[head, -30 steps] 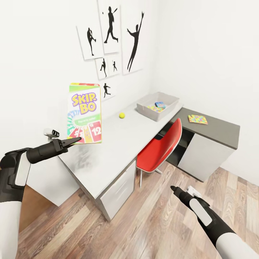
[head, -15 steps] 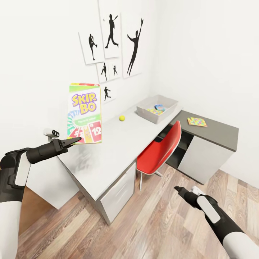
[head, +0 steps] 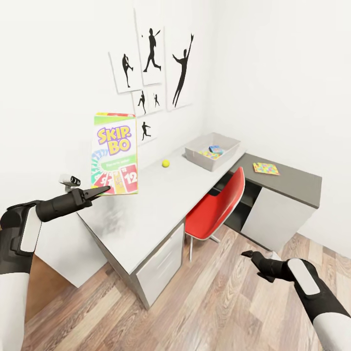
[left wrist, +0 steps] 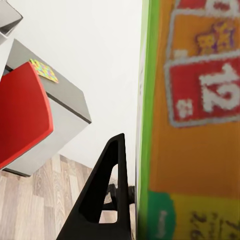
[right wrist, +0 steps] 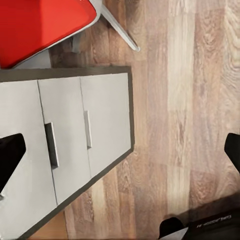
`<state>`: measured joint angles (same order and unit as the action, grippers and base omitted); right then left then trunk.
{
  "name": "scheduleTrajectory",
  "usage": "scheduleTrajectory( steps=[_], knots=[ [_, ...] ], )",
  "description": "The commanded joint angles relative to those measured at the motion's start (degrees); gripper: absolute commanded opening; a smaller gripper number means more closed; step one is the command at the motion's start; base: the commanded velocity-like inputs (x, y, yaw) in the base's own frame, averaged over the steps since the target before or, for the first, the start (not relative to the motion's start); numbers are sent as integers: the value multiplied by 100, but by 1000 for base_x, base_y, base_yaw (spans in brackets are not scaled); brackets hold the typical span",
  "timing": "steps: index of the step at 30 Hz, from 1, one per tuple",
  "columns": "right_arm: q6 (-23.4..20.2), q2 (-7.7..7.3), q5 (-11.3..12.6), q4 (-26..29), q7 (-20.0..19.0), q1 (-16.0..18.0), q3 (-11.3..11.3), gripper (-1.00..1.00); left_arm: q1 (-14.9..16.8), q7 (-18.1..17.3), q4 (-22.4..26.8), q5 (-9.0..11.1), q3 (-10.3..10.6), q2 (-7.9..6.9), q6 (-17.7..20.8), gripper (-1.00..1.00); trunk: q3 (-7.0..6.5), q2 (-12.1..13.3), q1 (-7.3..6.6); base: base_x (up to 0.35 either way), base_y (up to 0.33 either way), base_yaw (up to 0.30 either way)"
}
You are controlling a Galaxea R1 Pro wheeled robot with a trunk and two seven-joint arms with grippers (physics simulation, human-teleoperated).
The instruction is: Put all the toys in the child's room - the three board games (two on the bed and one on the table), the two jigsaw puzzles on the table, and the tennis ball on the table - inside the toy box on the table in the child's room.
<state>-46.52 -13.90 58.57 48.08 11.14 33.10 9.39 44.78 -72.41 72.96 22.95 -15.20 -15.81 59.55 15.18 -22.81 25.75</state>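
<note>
Skip-Bo game (head: 115, 153) clamped upright in left claw (head: 100, 191), carried for drop-off; toy box (head: 212, 150) far ahead across table (head: 146, 209). Right claw (head: 251, 254) spread apart, empty, kept low.

Right wrist view. Two dark fingertips (right wrist: 10, 152) of the right claw (right wrist: 120, 155) stand far apart at opposite edges. Between them lie the desk (right wrist: 75, 145), its drawer fronts with bar handles (right wrist: 88, 129), and wood floor (right wrist: 200, 100). Beyond the desk, a red chair (right wrist: 40, 25).
</note>
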Motion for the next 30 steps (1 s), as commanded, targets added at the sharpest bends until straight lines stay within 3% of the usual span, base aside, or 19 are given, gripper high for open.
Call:
scheduleTrajectory(
  steps=[1, 7, 14, 22, 30],
  knots=[
    [-67, 1, 67, 7, 55, 4, 92, 100, 6, -10, -1, 8, -1, -1, 39, -100, 1, -11, 4, 0, 0, 0],
    [-143, 39, 76, 8, 51, 3, 250, 100, 7, -10, -1, 8, -1, -1, 39, -100, -55, -11, 4, 0, 0, 0],
    [-146, 67, 83, -13, -5, 4, 264, 100, 8, -10, -1, 8, -1, -1, 39, -100, -120, -11, 4, 0, 0, 0],
    [-132, 72, 69, -51, -419, 4, 265, 100, 6, -10, -6, 7, -1, 0, 39, -100, -195, -11, 4, 0, 0, 0],
    [-116, 72, 65, -68, -466, 3, 265, 100, 9, -8, -3, 3, -1, 7, 39, -100, -270, -11, 4, 0, 0, 0]
  ],
)
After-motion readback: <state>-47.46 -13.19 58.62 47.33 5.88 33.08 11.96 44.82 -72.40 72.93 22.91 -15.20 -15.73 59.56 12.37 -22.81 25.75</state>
